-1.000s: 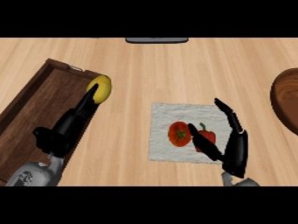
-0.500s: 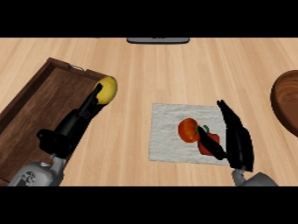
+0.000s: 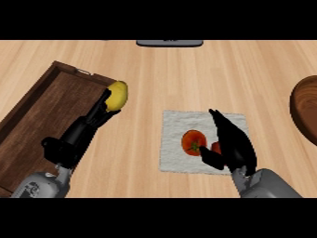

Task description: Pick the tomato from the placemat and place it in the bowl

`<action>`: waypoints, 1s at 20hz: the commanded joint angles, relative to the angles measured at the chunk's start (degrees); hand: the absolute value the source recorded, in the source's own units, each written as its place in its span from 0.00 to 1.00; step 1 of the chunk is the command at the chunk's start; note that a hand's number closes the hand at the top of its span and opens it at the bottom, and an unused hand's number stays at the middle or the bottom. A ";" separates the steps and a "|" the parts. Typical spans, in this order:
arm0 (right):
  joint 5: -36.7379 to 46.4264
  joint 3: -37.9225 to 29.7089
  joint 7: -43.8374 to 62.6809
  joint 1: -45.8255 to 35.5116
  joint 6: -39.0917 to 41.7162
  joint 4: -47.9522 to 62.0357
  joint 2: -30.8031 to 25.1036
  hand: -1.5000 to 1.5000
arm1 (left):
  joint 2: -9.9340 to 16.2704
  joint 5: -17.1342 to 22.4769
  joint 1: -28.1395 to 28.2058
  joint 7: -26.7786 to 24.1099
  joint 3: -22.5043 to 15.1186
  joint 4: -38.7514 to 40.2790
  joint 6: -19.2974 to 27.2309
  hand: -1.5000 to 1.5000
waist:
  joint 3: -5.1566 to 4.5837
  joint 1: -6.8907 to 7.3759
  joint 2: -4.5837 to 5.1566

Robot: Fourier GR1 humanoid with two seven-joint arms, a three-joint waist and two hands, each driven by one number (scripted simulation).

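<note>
The tomato (image 3: 193,142) lies on the white placemat (image 3: 175,139), with the right hand (image 3: 231,142) just beside it, fingers straight and thumb touching it. The wooden bowl (image 3: 315,111) sits well apart at the bench's right edge. The left hand (image 3: 78,135) rests open over the tray (image 3: 30,116).

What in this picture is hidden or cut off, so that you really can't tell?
- Bowl, head view: cut off by the right edge, so its right part is unseen.
- Tomato, on the placemat: the right hand covers its right side, so the grip is unclear.
- Yellow fruit by the tray: the left hand overlaps it; contact is unclear.
- Dark object, top edge: cut off, unidentifiable.
</note>
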 commanded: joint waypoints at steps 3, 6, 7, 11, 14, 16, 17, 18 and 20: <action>-6.05 -2.24 23.37 -10.33 16.03 -8.29 4.54 0.00 | -2.10 -1.30 -0.66 0.86 -0.73 -0.51 1.16 0.50 | 0.35 -0.09 0.27; -2.69 -0.31 24.75 -10.04 14.22 -4.02 8.79 0.00 | 0.08 0.43 -0.55 -0.85 2.57 1.22 -2.13 0.50 | 0.42 0.05 0.56; -3.29 -1.25 27.02 -10.57 16.35 -7.83 7.82 0.00 | -0.36 -0.57 0.82 1.31 1.45 -1.63 -0.58 0.50 | 0.45 -0.01 0.38; 0.78 0.80 24.91 -10.32 14.88 -3.30 11.03 0.00 | -1.55 -1.02 0.08 1.62 1.81 -1.73 -0.77 0.50 | 0.47 0.10 0.52; 3.36 -0.39 23.17 -10.14 15.33 -2.58 10.70 0.00 | -2.76 -2.45 1.47 -1.21 1.02 0.23 -1.28 0.50 | 0.47 0.03 0.56; 7.44 0.67 20.58 -8.61 12.45 -0.05 12.36 0.00 | -4.13 -3.87 0.67 1.80 -0.41 -1.66 0.21 0.50 | 0.50 0.03 0.56; 10.83 4.80 25.99 -6.49 12.05 -4.90 14.60 0.00 | -3.17 -4.43 2.56 -2.54 0.20 0.24 -0.89 0.50 | 0.46 -0.29 0.42; 10.38 2.30 24.15 -6.93 13.49 -3.93 13.74 0.00 | -1.77 -2.38 0.42 2.60 2.37 -2.70 -1.60 0.50 | 0.49 -0.14 0.45; 13.95 3.63 21.00 -2.22 11.49 -4.96 11.67 0.00 | -3.14 -3.93 1.24 0.51 1.76 -0.99 -0.73 0.50 | 0.49 -0.56 0.47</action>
